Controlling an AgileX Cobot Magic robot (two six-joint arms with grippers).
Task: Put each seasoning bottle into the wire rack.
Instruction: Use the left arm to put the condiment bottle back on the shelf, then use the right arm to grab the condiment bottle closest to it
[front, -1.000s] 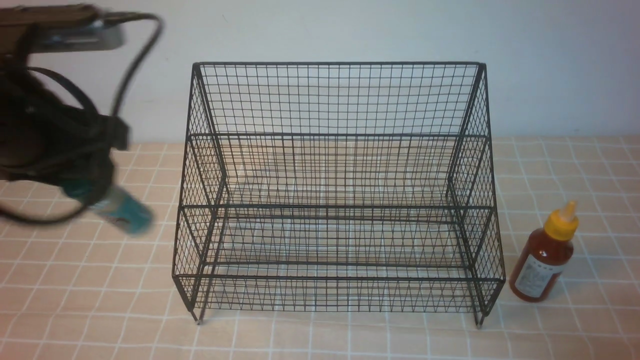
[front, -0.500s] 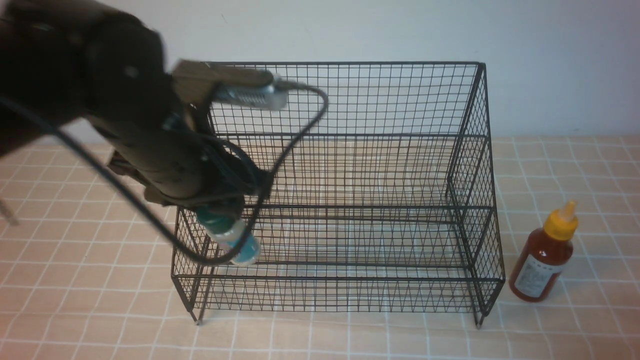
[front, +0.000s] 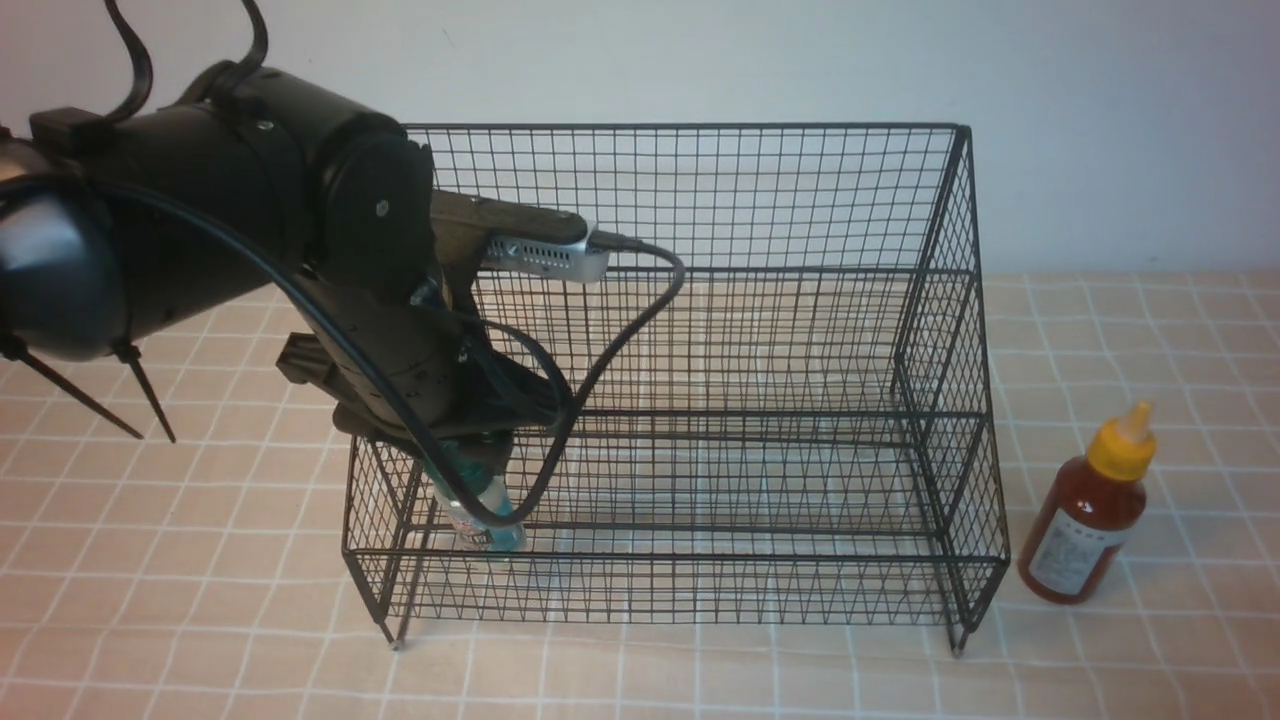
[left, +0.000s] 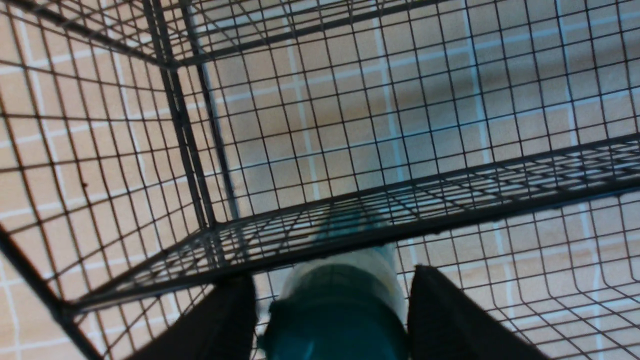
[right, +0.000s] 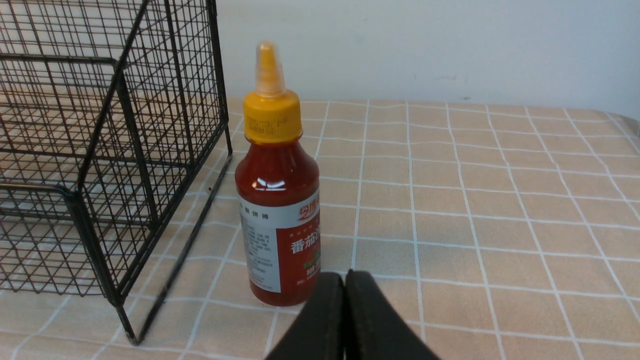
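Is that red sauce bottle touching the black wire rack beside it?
Apart. The right wrist view shows the sauce bottle standing upright, with a strip of bare checked tablecloth between its base and the wire rack's side.

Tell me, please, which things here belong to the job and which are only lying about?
Job: green-capped shaker, inside the wire rack; red sauce bottle, standing outside it; left gripper, at the shaker; right gripper, shut.
Not the job: checked tablecloth; white wall.
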